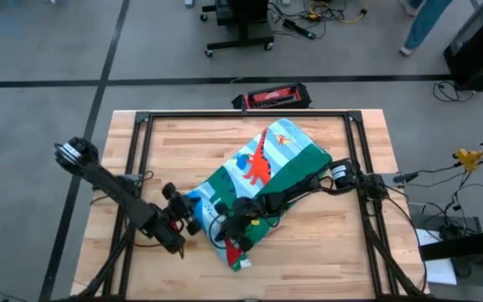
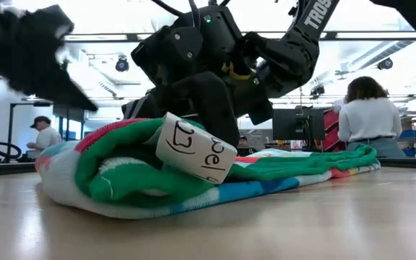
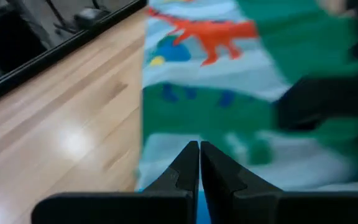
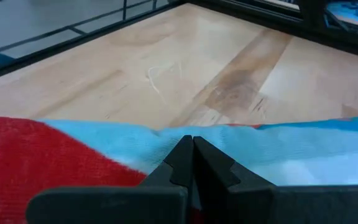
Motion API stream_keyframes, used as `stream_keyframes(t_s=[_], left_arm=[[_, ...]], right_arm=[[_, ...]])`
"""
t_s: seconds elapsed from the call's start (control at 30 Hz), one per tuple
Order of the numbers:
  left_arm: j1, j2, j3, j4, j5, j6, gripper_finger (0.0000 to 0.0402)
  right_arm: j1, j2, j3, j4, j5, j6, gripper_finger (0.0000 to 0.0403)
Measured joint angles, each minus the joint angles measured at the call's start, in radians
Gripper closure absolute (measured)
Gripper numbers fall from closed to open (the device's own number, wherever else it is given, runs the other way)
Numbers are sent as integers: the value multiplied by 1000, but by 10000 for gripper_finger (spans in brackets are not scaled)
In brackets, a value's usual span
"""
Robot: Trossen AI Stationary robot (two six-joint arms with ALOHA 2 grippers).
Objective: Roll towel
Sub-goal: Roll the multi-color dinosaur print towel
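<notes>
Looking down from the high view, the towel (image 1: 262, 180) lies folded into a long strip running diagonally across the middle of the tabletop (image 1: 309, 252), with its near end bunched up into the start of a roll. The left hand (image 1: 193, 216) sits just beside that near end and the right hand (image 1: 240, 228) is right on top of it, its arm stretched over the cloth from the far right. In the low view the roll is a fat, squashy lump with green and red layers showing and a white label (image 2: 196, 149) sticking out, and the right arm presses down behind it. In the left wrist view the left hand (image 3: 199, 163) has its fingers clenched together, the tips right at the pale blue edge, and I can't tell if any cloth is caught between them. In the right wrist view the right hand (image 4: 188, 158) is also clenched, tips down at the blue and red terry, and whether it has a pinch of it is unclear. It's soft, floppy and light, so I'd guess it sags and unrolls unless it's gripped at both ends of the rolled edge. There's plenty of bare wood beside the strip, though the black frame (image 1: 250, 116) hems in the sides.
</notes>
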Motion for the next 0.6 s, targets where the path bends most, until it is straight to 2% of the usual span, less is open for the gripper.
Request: stream_keyframes(t_s=[0.1, 0.2, 0.43, 0.6], left_arm=[[-23, 18, 85, 18, 98, 29, 402], [-70, 81, 128, 20, 172, -9, 402], [-212, 265, 178, 11, 199, -290, 402], [-247, 334, 242, -53, 143, -402, 402]], right_arm=[[0, -9, 0, -11, 3, -6, 403], [-1, -46, -3, -47, -7, -28, 403], [-48, -145, -4, -109, -98, -80, 403], [-85, -140, 17, -106, -115, -98, 403]])
